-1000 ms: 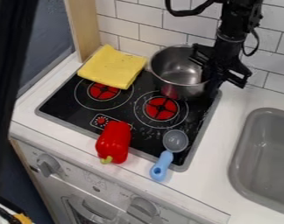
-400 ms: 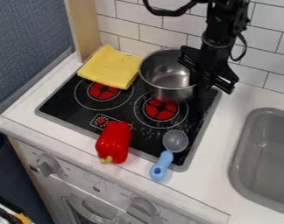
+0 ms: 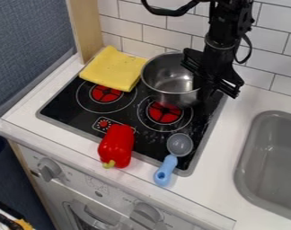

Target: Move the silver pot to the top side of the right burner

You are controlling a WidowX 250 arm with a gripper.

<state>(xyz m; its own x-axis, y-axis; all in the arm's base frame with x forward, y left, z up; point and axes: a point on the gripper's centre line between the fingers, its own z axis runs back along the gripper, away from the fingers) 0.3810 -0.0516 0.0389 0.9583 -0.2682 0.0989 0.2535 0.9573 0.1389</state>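
Note:
The black gripper (image 3: 204,90) hangs at the right side of the silver pot (image 3: 166,76), shut on it at the rim; the exact spot of contact is dark and partly hidden. The pot is upright, its mouth facing up. It stands behind the red center of the right burner (image 3: 165,112), its lower front edge just covering the back of that red center. I cannot tell whether its base touches the stove.
A yellow cloth (image 3: 113,68) lies at the stove's back left, close to the pot. A red pepper (image 3: 116,146) and a blue-handled spoon (image 3: 165,170) lie along the front. A grey sink (image 3: 271,164) is at the right, and a tiled wall (image 3: 127,31) stands behind.
The gripper and the pot have shifted together to the left and a little toward the front, bringing the pot's lower edge over the back of the right burner's red center.

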